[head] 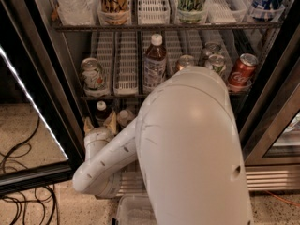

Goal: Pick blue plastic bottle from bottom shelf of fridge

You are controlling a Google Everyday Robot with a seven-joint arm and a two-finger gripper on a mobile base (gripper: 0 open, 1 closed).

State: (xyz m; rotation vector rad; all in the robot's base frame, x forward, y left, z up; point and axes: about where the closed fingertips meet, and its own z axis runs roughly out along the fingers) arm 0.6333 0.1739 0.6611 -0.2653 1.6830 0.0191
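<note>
The fridge [70, 78] stands open in the camera view. On the bottom shelf [133, 184], at its left, stands the small blue plastic bottle [101, 110] with a white cap and a dark drink; its label is hidden. My gripper [100, 122] reaches in low at the end of the white arm [187, 149]. It is open, with one tan finger [88, 124] left of the bottle and the other right of it. The arm hides most of the bottom shelf.
A taller white-capped bottle [154, 62] stands on the rack above, with a green can [92, 74], silver cans [215, 61] and a red can [243, 71]. Another white-topped item [125, 117] sits right of the gripper. The black-framed door [33, 107] is open at left, with cables [18, 172] on the floor.
</note>
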